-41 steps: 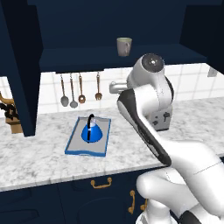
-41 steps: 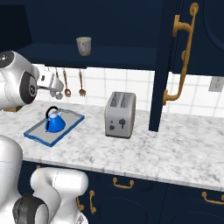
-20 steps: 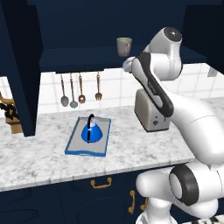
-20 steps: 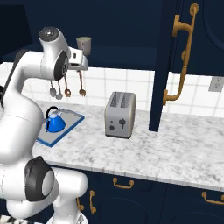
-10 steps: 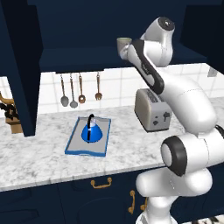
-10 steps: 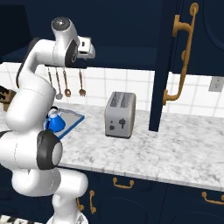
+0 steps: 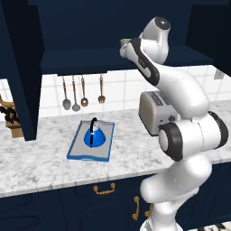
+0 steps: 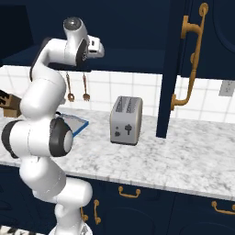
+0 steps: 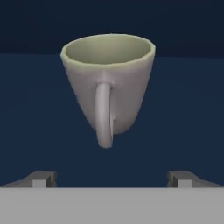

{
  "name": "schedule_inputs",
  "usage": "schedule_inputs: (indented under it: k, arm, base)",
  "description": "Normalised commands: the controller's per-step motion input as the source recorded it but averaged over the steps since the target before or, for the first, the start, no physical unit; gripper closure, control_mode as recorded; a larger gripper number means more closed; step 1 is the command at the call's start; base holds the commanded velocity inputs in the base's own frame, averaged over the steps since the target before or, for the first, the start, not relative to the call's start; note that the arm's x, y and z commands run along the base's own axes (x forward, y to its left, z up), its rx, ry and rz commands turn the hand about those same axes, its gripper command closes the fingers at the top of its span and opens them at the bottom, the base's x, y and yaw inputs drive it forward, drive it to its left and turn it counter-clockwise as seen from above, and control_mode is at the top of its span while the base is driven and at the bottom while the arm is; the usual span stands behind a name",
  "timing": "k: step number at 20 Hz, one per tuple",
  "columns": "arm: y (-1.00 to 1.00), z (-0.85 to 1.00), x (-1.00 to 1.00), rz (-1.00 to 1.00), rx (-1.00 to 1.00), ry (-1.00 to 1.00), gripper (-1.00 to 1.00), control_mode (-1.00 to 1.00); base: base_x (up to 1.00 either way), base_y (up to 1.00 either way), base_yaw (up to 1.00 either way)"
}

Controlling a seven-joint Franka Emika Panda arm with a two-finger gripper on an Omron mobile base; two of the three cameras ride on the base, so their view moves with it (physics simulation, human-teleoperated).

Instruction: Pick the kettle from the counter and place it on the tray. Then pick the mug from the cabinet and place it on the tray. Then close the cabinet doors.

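Note:
The grey-beige mug (image 9: 109, 83) stands on the cabinet shelf (image 7: 81, 61), its handle turned toward the hand camera. My gripper (image 9: 112, 179) is open and level with the mug, a little short of it, with nothing between its fingertips (image 9: 41, 178). From the base views the gripper (image 7: 125, 45) (image 8: 98, 48) is raised to shelf height inside the cabinet. The blue kettle (image 7: 94, 134) sits on the blue-rimmed tray (image 7: 79, 151) on the counter (image 7: 45, 162). Both cabinet doors (image 7: 20, 72) (image 8: 176, 69) stand open.
A silver toaster (image 8: 125, 120) stands on the counter right of the tray, below my arm. Spoons and ladles (image 7: 83, 92) hang on the tiled wall under the shelf. A knife block (image 7: 11, 122) sits at the far left. The right door's brass handle (image 8: 190, 59) juts out.
The arm has swung up from over the counter to the cabinet shelf and brought the open gripper close to the mug. Kettle and tray have not moved.

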Motion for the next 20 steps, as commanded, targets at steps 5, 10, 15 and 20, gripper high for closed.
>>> schedule_inputs:
  k: [5,10,15,20]
  arm:
    - [0.01,-0.01,0.42,0.00,0.00,0.04,-1.00,-1.00]
    - [0.03,0.00,0.48,0.00,0.00,0.00,-1.00,-1.00]
    - [0.04,0.00,0.42,0.00,0.00,0.00,-1.00,-1.00]
    - [0.01,0.00,0.16,0.00,0.00,-0.01,-1.00,-1.00]
  base:
    - [0.00,0.00,0.00]
    - [0.00,0.00,0.00]
    - [0.00,0.00,0.00]
    - [0.00,0.00,0.00]
